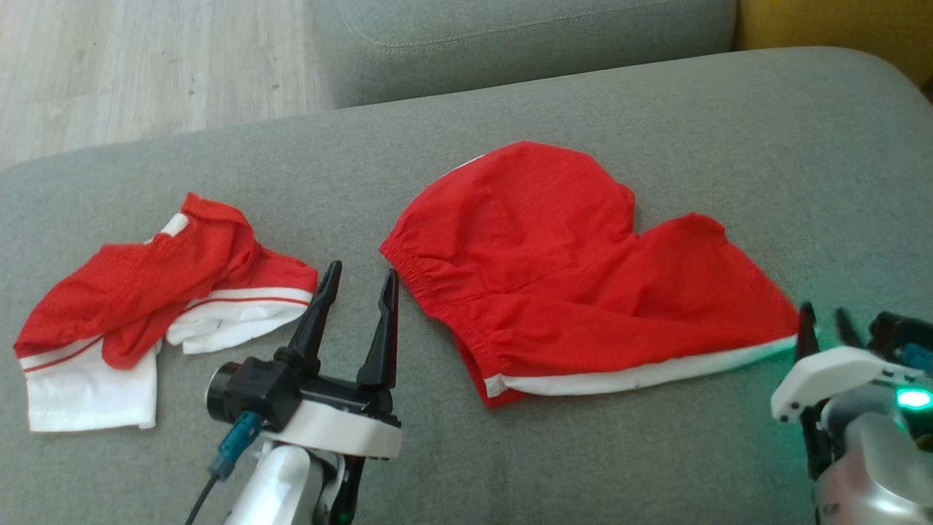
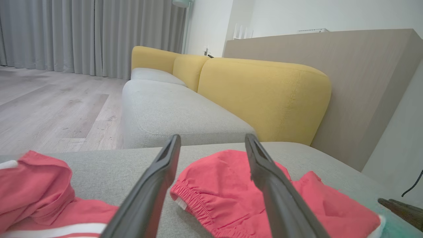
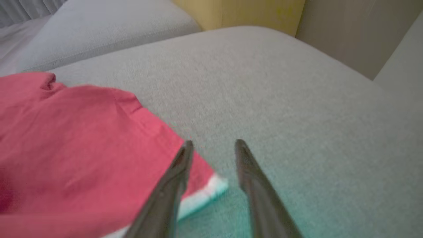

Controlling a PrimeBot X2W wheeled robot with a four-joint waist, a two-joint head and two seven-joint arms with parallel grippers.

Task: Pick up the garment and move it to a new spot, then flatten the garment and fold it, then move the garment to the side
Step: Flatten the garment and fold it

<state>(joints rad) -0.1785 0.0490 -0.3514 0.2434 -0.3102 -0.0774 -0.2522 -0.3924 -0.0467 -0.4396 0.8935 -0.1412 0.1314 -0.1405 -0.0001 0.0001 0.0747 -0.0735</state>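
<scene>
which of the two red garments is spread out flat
The larger red shorts with the white hem, right of centre on the cushion; the red and white garment at the left is crumpled.

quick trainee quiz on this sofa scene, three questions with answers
1. True or false: the left gripper is holding the crumpled garment.
2. Multiple choice: what colour is the trim along the near hem of the spread red shorts? A white, B blue, C black.
3. Fill in: both garments lie on a grey sofa ___.

Key:
1. False. Its fingers stand open above bare fabric between the two garments.
2. A.
3. cushion.
</scene>
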